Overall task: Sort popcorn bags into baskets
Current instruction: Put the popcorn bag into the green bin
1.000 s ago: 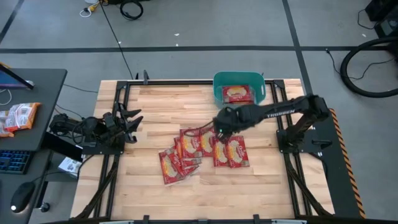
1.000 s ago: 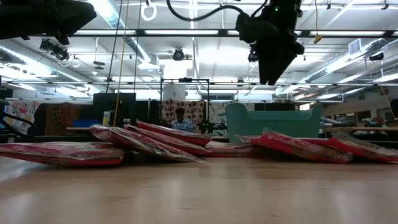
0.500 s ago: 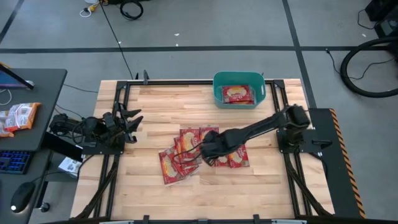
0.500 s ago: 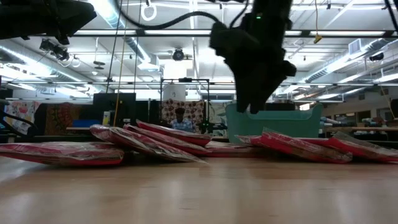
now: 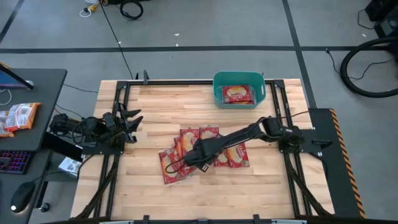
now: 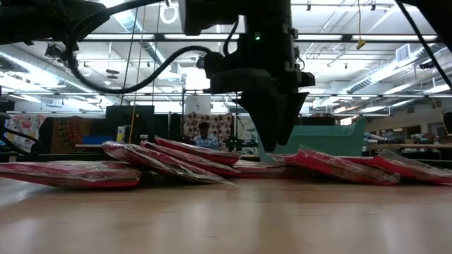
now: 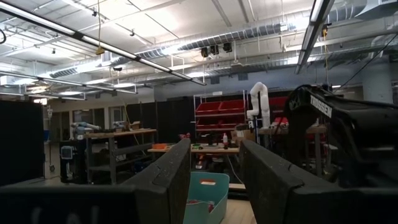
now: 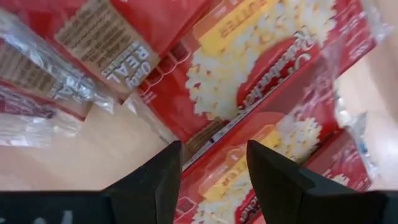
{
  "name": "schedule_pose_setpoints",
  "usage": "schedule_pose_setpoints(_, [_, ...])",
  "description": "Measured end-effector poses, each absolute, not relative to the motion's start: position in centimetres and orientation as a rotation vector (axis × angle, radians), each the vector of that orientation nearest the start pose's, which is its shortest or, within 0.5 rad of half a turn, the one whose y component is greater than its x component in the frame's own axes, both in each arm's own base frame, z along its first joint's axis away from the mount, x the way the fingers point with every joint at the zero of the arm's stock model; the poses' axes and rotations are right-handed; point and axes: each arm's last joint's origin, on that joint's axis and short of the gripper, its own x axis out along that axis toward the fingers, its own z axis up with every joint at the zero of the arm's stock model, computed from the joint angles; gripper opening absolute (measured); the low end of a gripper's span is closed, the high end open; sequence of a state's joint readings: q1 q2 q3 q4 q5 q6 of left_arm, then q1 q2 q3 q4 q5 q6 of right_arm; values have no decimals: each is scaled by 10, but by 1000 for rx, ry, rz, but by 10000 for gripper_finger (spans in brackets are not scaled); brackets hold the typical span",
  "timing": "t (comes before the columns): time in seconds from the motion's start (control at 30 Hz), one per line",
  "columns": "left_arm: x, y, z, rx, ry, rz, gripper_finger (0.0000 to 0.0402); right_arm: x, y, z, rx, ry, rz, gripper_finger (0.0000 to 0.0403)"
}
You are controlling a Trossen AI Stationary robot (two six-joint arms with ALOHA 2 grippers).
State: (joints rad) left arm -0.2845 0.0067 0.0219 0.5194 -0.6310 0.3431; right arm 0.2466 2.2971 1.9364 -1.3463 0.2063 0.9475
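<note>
Stretching out from its post on the right side of the table, the right arm has swung away from the teal basket [image 5: 239,88] and now reaches low across the wood, so its right gripper [image 5: 198,155] hangs over the middle of the scattered popcorn bags [image 5: 200,149] instead of up near the tub as it was a second ago. From table height, that gripper [image 6: 270,141] points straight down with its tips just above the red packets [image 6: 169,161], not yet touching them as far as I can see. Its wrist camera shows the two dark fingers [image 8: 155,180] spread apart with nothing between them, overlapping bags [image 8: 261,74] filling the gap below. One red packet [image 5: 239,94] already lies flat inside the basket at the far edge of the table, well apart from the heap. Over on the left side the left gripper [image 5: 127,121] waits, parked at the table's edge, its fingers [image 7: 168,180] parted and empty, looking across toward the tub [image 7: 205,196]. A person [image 6: 205,134] sits far back in the room.
</note>
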Motion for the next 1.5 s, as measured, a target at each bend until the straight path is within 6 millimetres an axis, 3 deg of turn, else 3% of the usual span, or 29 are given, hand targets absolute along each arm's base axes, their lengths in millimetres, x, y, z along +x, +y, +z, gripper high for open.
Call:
schedule_pose_setpoints(0.43, [80, -6, 215, 96, -416, 414, 144, 422, 104, 149, 356, 1661, -769, 179])
schedule_pose_setpoints(0.6, [80, -6, 215, 96, -416, 415, 144, 419, 106, 150, 321, 1691, -744, 134])
schedule_pose_setpoints(0.87, [80, -6, 215, 96, -416, 414, 144, 417, 113, 150, 283, 1735, -664, 17])
schedule_pose_setpoints(1.0, [80, -6, 215, 96, -416, 414, 144, 414, 117, 151, 242, 1755, -625, 11])
schedule_pose_setpoints(1.2, [80, -6, 215, 96, -416, 414, 144, 412, 120, 165, 173, 1782, -600, 6])
schedule_pose_setpoints(1.5, [80, -6, 215, 95, -417, 414, 144, 422, 125, 210, 83, 1602, -508, 3])
